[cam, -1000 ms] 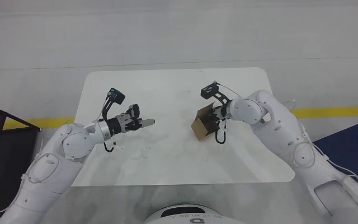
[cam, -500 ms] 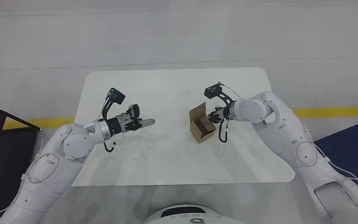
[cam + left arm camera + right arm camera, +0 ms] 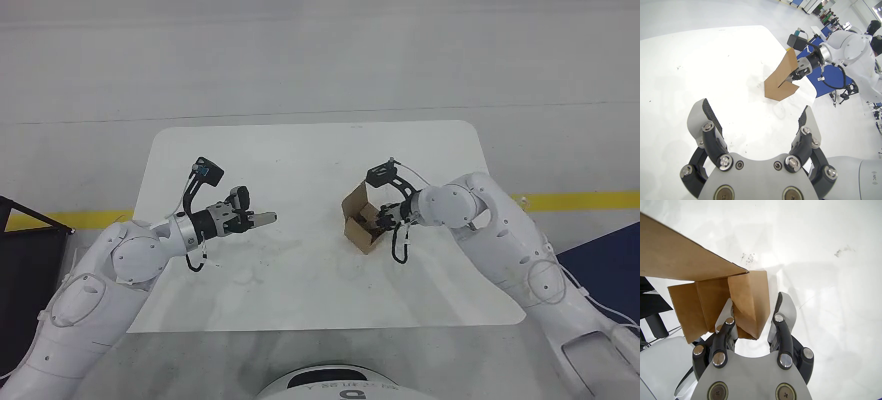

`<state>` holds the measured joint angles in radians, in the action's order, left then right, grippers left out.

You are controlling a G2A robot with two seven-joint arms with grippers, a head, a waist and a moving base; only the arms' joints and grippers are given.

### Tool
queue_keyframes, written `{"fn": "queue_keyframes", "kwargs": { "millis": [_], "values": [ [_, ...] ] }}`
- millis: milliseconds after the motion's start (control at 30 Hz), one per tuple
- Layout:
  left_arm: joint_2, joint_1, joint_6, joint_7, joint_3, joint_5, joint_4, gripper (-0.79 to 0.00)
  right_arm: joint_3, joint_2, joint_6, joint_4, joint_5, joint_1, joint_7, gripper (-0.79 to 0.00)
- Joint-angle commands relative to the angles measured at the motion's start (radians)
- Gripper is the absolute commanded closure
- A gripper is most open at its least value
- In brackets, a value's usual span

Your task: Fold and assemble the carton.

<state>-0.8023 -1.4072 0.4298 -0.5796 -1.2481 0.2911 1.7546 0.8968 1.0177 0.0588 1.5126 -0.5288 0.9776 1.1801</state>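
Table (image 3: pixel 300 170): white with rounded corners, lying under both grippers.

Carton (image 3: pixel 362 217): brown cardboard standing on the table with its flaps loose. It sits right at the tips of the right gripper, and well ahead of the left gripper with bare table between. From the left wrist view the carton (image 3: pixel 780 83) shows one tall flap standing up and a shorter one jutting sideways near the table.

Right gripper (image 3: pixel 383 215): partly open and straddling a folded corner of the carton (image 3: pixel 715 298). In its own view the gripper (image 3: pixel 755 302) has one finger inside the box, touching the cardboard. The other finger is outside, just beside the outer face, with a sliver of table showing between them. The left wrist view shows this gripper (image 3: pixel 794 74) tucked in behind the tall flap.

Left gripper (image 3: pixel 265 217): spread wide and holding nothing, pointing across the table towards the carton. In its own view the gripper (image 3: pixel 755 111) has bare table between its pads.

Scuffs (image 3: pixel 748 257): small dark marks on the table just past the carton's far edge, ahead of the right gripper.
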Motion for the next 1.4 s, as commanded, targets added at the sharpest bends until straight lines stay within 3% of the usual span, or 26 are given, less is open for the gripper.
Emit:
{"fn": "queue_keyframes", "kwargs": {
  "millis": [0,500,533,567,667,933,1067,1200,1367],
  "values": [
    [0.0,0.0,0.0,0.0,0.0,0.0,0.0,-0.785,-0.01,0.003,-0.01,0.003,-0.009,-0.006,0.001,0.0],
    [0.0,0.0,0.0,0.0,0.0,0.0,0.0,-0.785,0.032,-0.014,-0.125,0.14,-0.114,0.061,0.023,0.0],
    [0.0,0.0,0.0,0.0,0.0,0.0,0.0,-0.785,0.036,-0.015,-0.125,0.149,-0.109,0.069,0.029,-0.169],
    [0.0,0.0,0.0,0.0,0.0,0.0,0.0,-0.785,0.041,-0.016,-0.123,0.155,-0.089,0.077,0.035,-0.274],
    [0.0,0.0,0.0,0.0,0.0,0.0,0.0,-0.785,0.073,-0.019,-0.105,0.158,-0.006,0.103,0.021,-0.354],
    [0.0,0.0,0.0,0.0,0.0,0.0,0.0,-0.785,0.178,-0.04,-0.008,0.129,0.118,0.199,-0.037,-0.357],
    [0.0,0.0,0.0,0.0,0.0,0.0,0.0,-0.785,0.209,-0.046,0.052,0.133,0.162,0.229,-0.073,-0.314],
    [0.0,0.0,0.0,0.0,0.0,0.0,0.0,-0.785,0.242,-0.05,0.111,0.129,0.186,0.255,-0.148,-0.357],
    [0.0,0.0,0.0,0.0,0.0,0.0,0.0,-0.785,0.257,-0.051,0.245,0.093,0.3,0.27,-0.155,-0.348]
  ]
}}
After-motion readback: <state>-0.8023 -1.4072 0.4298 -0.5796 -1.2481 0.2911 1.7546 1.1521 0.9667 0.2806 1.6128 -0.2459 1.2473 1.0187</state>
